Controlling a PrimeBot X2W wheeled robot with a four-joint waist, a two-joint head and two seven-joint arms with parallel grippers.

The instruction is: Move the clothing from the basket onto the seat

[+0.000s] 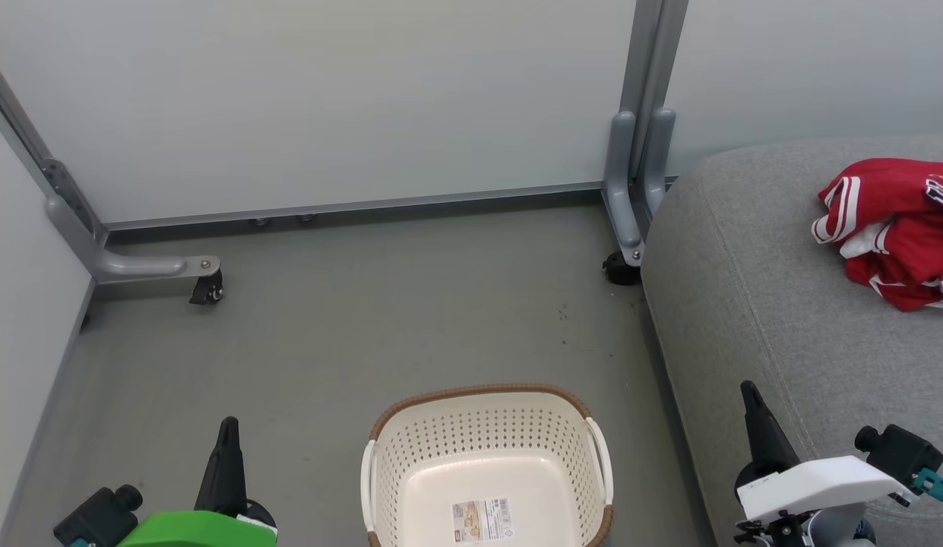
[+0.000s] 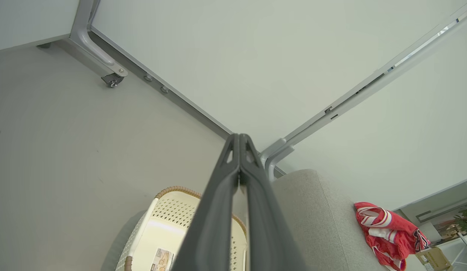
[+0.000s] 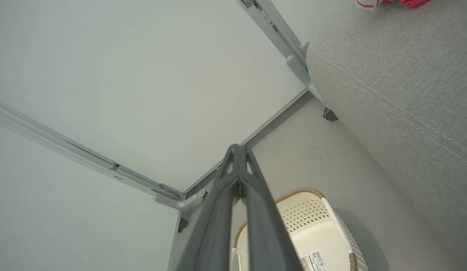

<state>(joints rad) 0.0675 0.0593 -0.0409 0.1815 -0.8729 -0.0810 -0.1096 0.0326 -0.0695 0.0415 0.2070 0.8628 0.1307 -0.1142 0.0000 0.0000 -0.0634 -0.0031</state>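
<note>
You'll find the clothing (image 1: 893,228) crumpled in one red-and-white heap on the seat (image 1: 745,304), at the right edge of the head view; it has no clear long axis, and you cannot count the garments in it. The one basket (image 1: 479,425) stands mouth up on the floor (image 1: 327,342) just left of the seat, a white handle on each side, with a single label (image 1: 482,520) on its bare bottom. Your left gripper (image 1: 228,437) and right gripper (image 1: 751,406) both point up the view, jaws pressed together on nothing. The left wrist view gives you the heap's dark patch (image 2: 417,239) and a cardboard box (image 2: 434,259) beyond it; the right wrist view catches just the heap's fringe (image 3: 391,3). Two casters (image 1: 207,289) sit under the partition (image 1: 327,99).
</note>
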